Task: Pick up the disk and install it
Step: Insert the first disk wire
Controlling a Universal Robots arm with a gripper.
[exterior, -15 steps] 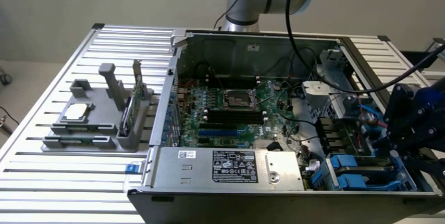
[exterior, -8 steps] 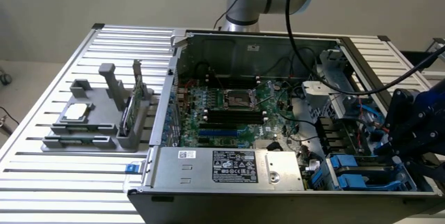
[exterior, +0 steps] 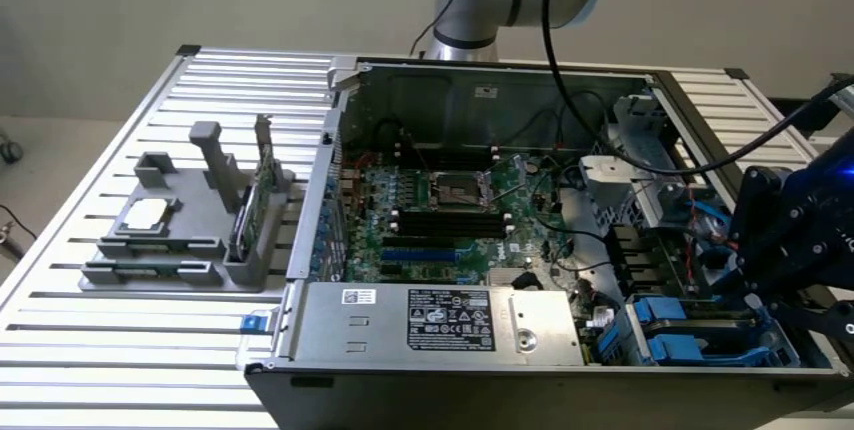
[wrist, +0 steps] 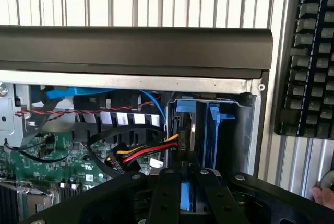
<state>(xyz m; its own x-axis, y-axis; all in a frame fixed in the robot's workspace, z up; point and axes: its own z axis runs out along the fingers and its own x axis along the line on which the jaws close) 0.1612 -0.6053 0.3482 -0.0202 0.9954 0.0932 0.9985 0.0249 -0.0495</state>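
The disk [wrist: 187, 195] is held edge-on between the closed fingers of the tool [wrist: 187, 182], inside the blue drive bay [wrist: 214, 130] at a front corner of the open computer case [exterior: 400, 70]. Bay walls stand close on both sides; red and yellow cables [wrist: 148, 151] lie just beside it. The case rests on the slatted counter [exterior: 107, 350].

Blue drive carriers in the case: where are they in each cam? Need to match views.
Exterior view: blue carriers in the case's near corner, at the exterior view's right, just below the gripper.
Wrist view: blue carriers upright in the bay, just beyond the gripper.
Shared landmark: green motherboard.
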